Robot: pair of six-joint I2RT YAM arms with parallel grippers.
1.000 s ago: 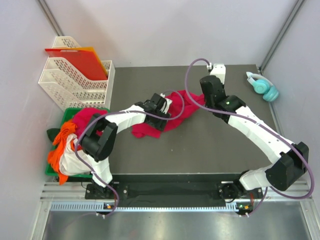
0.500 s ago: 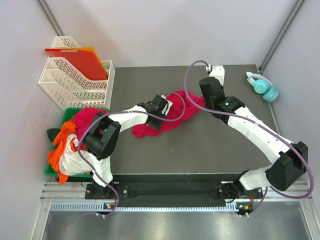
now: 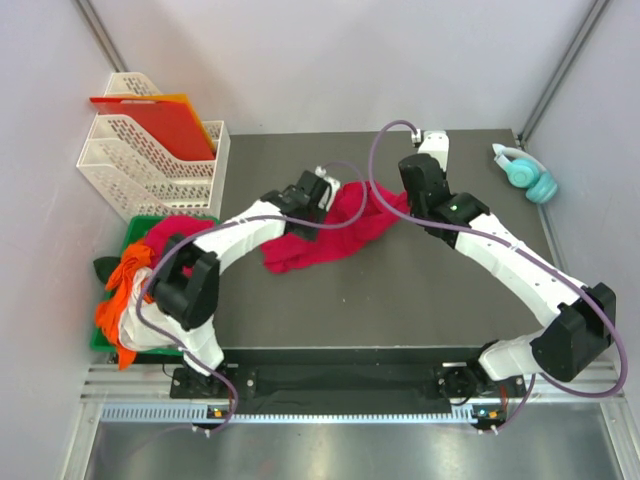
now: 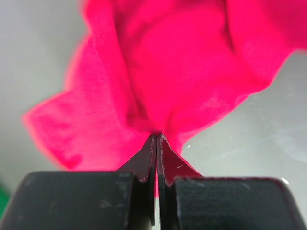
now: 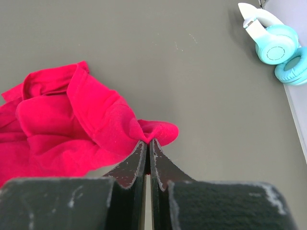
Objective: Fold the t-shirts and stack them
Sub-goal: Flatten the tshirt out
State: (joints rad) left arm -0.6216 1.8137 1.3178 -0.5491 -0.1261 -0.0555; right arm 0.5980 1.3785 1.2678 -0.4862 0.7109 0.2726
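Top external: one crimson t-shirt (image 3: 335, 243)

A t-shirt (image 3: 310, 252) lies midway across the table (image 3: 400, 300) — headphones (image 3: 525, 172) at its far-right corner, trays (image 3: 150, 165) far left, apparently just off its edge.

Blurry crimson t-shirt (image 4: 192, 72) (left wrist)
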